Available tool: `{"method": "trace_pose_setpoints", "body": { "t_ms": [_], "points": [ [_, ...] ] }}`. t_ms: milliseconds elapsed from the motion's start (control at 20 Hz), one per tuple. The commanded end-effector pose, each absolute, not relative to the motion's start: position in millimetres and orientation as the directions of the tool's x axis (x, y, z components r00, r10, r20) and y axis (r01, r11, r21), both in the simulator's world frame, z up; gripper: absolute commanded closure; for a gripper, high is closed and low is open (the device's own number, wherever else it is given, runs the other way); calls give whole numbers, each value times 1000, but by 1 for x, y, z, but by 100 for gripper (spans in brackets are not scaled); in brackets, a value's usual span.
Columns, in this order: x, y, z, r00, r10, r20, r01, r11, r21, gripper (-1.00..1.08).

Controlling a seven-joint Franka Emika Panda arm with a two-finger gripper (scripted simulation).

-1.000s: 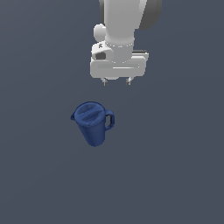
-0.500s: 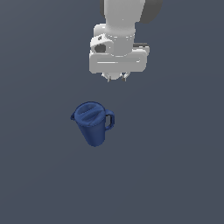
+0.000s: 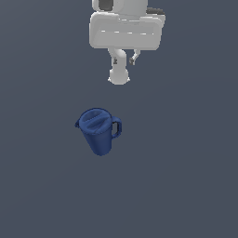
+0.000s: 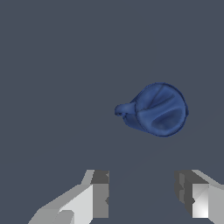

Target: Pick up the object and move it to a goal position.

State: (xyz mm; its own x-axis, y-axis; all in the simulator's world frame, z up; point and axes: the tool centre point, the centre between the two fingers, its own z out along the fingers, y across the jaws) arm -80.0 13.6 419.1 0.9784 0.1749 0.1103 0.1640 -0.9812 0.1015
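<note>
Your pitcher (image 3: pixel 98 130) (image 4: pixel 156 110) standing upright on the grey floor (image 3: pixel 186 176), handle toward the exterior view's right, your gripper (image 3: pixel 124 59) (image 4: pixel 142 194) well above it, apart from the pitcher, fingers spread, holding nothing.

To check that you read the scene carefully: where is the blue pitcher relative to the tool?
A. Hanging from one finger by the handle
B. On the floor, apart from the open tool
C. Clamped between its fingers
B: the pitcher sits alone, apart from the tool, whose fingers are spread with nothing between them.
</note>
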Motion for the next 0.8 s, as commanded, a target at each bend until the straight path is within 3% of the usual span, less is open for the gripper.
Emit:
{"method": "trace_pose_setpoints", "body": {
  "t_ms": [0, 750],
  "points": [
    [-82, 13, 450, 967, 208, 147, 187, -972, 143, -20],
    [-122, 40, 612, 885, 413, 214, 257, -818, 515, -20]
  ]
}}
